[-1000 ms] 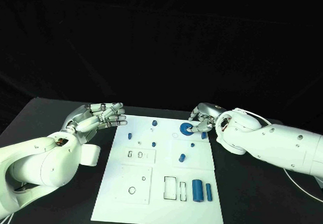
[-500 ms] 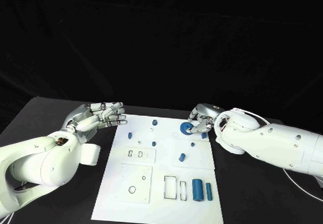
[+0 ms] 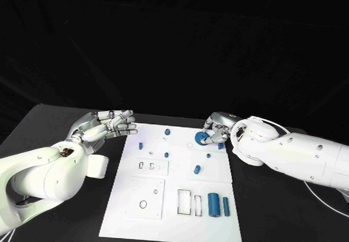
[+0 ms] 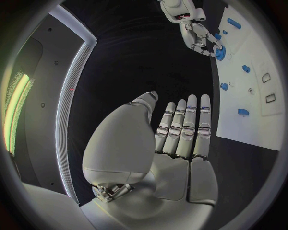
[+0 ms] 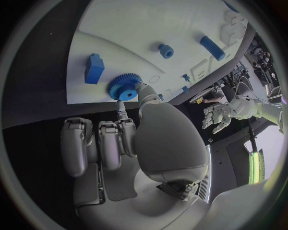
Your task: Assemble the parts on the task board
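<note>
Task board (image 3: pixel 171 207): white plate lying flat mid-tabletop (image 3: pixel 35 125), between the two arms.
Blue gear (image 3: pixel 201 137): at the board's far right corner, pinched by the right hand; its teeth read clearly in the right wrist view (image 5: pixel 125 87).
Right hand (image 3: pixel 214 132): thumb and a finger grasp the gear at its rim, other fingers (image 5: pixel 108 143) curled in beside it. Whether the gear is seated on a post or just lifted off the board cannot be told from here.
Left hand (image 3: pixel 104 126): off the board's left edge, above the tabletop, fingers (image 4: pixel 186 124) straight and close together, released, grasping nothing.
Other parts: small blue pegs (image 3: pixel 167 132) scattered on the far half; a blue block (image 5: pixel 93 68) just beside the gear; a large blue cylinder (image 3: pixel 213 204) and a thinner one (image 3: pixel 225 207) lying near the outlined slots at the near right.
Step in hand: judged to be placing the gear on the far right of the board.
Next move: calls for lining the gear's bore over its seat, pressing down level, then letting go without dragging it sideways.
</note>
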You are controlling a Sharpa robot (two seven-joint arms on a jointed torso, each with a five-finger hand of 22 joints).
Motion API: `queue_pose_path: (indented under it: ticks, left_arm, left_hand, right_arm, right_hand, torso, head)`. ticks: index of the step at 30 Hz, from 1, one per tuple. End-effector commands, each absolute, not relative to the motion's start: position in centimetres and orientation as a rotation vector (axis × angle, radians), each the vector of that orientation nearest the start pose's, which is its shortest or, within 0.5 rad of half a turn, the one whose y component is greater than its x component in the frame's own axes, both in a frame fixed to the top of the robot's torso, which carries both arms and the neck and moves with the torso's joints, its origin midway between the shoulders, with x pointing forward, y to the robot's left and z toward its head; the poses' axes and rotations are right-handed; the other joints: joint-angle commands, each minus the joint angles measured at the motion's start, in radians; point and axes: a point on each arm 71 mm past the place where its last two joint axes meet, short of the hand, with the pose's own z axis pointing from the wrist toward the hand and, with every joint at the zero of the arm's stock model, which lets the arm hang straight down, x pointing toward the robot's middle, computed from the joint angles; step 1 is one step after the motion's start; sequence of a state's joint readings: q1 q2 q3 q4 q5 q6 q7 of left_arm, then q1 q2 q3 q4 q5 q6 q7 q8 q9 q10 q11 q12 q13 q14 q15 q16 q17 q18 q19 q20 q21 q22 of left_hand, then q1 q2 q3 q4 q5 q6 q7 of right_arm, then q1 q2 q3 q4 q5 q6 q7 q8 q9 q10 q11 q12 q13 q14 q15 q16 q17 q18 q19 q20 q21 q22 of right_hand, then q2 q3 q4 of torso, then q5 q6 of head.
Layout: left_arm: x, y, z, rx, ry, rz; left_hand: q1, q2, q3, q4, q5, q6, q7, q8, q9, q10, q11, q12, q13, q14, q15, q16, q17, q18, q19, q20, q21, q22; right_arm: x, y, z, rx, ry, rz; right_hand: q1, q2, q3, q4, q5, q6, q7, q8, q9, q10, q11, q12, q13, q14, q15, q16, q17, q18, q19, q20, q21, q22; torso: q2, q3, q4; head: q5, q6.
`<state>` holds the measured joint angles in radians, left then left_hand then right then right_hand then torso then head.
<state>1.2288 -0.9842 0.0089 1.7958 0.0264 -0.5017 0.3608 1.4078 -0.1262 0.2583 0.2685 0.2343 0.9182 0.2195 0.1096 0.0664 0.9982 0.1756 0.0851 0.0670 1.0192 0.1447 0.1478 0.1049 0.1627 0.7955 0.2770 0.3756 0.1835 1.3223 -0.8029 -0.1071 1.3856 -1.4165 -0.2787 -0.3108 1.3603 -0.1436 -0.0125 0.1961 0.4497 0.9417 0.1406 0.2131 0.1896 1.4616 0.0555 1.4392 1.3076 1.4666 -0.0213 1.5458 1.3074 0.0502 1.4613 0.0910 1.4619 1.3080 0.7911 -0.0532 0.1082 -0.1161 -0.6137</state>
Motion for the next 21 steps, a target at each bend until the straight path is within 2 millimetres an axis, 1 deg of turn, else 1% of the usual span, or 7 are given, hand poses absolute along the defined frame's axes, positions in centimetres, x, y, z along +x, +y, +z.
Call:
queue_pose_path:
  ticks: [1,6,9,12,15,21]
  left_arm:
    - [44.86,20.7,-12.88,-1.141,1.348,-1.542]
    - [44.86,20.72,-12.89,-1.142,1.349,-1.542]
    - [44.87,20.72,-12.9,-1.143,1.351,-1.542]
    - [44.87,20.72,-12.92,-1.143,1.353,-1.542]
    - [44.88,20.73,-12.93,-1.144,1.355,-1.542]
    - [44.88,20.72,-12.94,-1.145,1.357,-1.542]
  left_hand:
    - [0.009,0.001,-0.001,-0.007,-0.003,0.002,0.003,-0.007,0.0,0.002,0.005,-0.004,-0.001,-0.007,0.0,-0.003,0.001,0.018,-0.002,0.001,0.004,0.002]
    - [0.009,0.001,-0.001,-0.008,-0.004,0.002,0.004,-0.008,0.0,0.001,0.005,-0.005,-0.001,-0.007,0.0,-0.004,0.001,0.018,-0.003,0.001,0.005,0.002]
    - [0.009,0.001,-0.001,-0.008,-0.004,0.002,0.004,-0.008,0.0,0.001,0.005,-0.005,-0.001,-0.007,0.0,-0.004,0.001,0.018,-0.003,0.001,0.005,0.002]
    - [0.009,0.001,-0.001,-0.008,-0.004,0.002,0.004,-0.008,0.0,0.001,0.005,-0.005,-0.001,-0.007,0.0,-0.004,0.001,0.018,-0.003,0.001,0.005,0.002]
    - [0.01,0.002,-0.001,-0.008,-0.003,0.002,0.004,-0.009,0.0,0.001,0.005,-0.006,-0.001,-0.007,0.0,-0.004,0.001,0.018,-0.004,0.001,0.005,0.002]
    - [0.01,0.002,-0.001,-0.008,-0.003,0.002,0.004,-0.009,0.0,0.001,0.005,-0.006,-0.001,-0.007,0.0,-0.004,0.001,0.018,-0.004,0.001,0.005,0.002]
  right_arm:
    - [52.87,-23.53,-16.44,-0.015,1.724,0.346]
    - [52.98,-23.57,-16.72,-0.014,1.733,0.341]
    - [53.08,-23.64,-16.81,-0.017,1.734,0.335]
    - [53.14,-23.68,-16.86,-0.02,1.733,0.331]
    - [53.14,-23.62,-16.88,-0.031,1.728,0.327]
    - [52.99,-23.28,-16.81,-0.057,1.703,0.324]
  right_hand:
    - [0.011,0.002,-0.002,0.003,0.006,-0.001,-0.002,0.006,0.002,0.012,0.0,0.004,0.124,0.094,0.007,0.005,0.218,-0.014,0.013,0.004,0.005,0.127]
    - [0.018,0.006,0.0,0.002,0.011,0.0,-0.002,0.01,0.003,0.012,-0.001,0.005,0.126,0.094,0.007,0.006,0.219,-0.014,0.014,0.004,0.006,0.128]
    - [0.021,0.008,0.001,0.001,0.011,0.001,-0.003,0.011,0.004,0.013,-0.001,0.006,0.127,0.095,0.007,0.006,0.22,-0.014,0.014,0.004,0.006,0.129]
    - [0.024,0.009,0.002,-0.001,0.012,0.002,-0.003,0.013,0.004,0.013,-0.001,0.007,0.129,0.095,0.007,0.007,0.22,-0.015,0.015,0.004,0.007,0.131]
    - [0.033,0.013,0.006,-0.004,0.012,0.014,-0.005,0.022,0.008,0.016,-0.003,0.012,0.134,0.095,0.006,0.008,0.223,-0.015,0.017,0.003,0.009,0.134]
    - [0.048,0.02,0.012,-0.01,0.012,0.056,-0.02,0.052,0.022,0.025,-0.014,0.024,0.147,0.096,-0.003,0.01,0.228,-0.018,0.023,-0.003,0.016,0.144]
  torso:
    - [0.001,0.0004,0.0004]
    - [0.001,0.0006,0.0003]
    - [0.0,0.0002,0.0]
    - [0.0,0.0002,-0.0001]
    - [0.0,0.0007,-0.0003]
    - [0.0,0.0,-0.0003]
  head:
    - [0.001,-0.003]
    - [0.002,-0.004]
    - [-0.002,-0.006]
    - [-0.001,-0.006]
    - [0.0,-0.007]
    - [-0.001,-0.006]
